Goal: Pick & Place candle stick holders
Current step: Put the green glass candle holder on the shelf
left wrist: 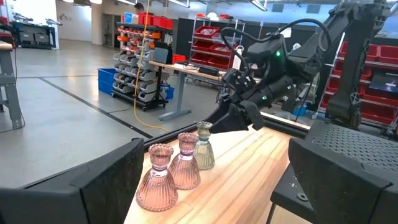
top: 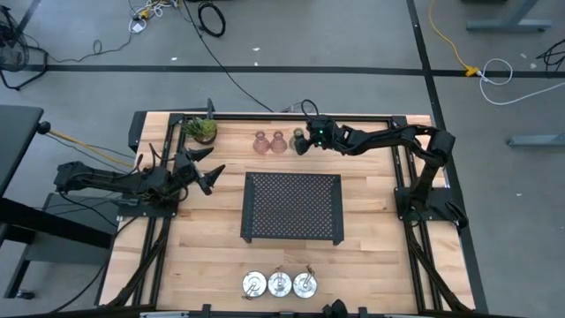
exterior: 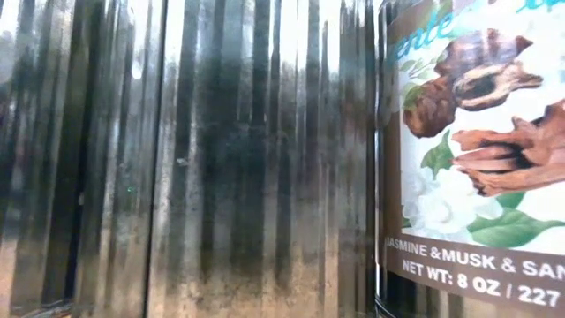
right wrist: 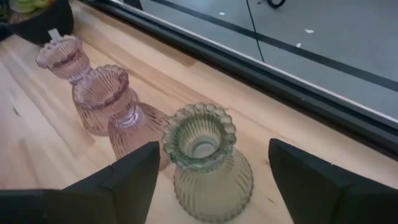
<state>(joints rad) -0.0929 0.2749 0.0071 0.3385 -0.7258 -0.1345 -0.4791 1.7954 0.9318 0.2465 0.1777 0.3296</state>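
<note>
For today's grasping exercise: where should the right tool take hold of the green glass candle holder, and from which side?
Probably the narrow neck of the green holder, from the right side at a slant: it stands upright, and the open right tool already straddles it. A pink holder stands close beside, so avoid that side.

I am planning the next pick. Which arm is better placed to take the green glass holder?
The right: its tool is open around the green glass holder. The left tool waits farther off.
</note>
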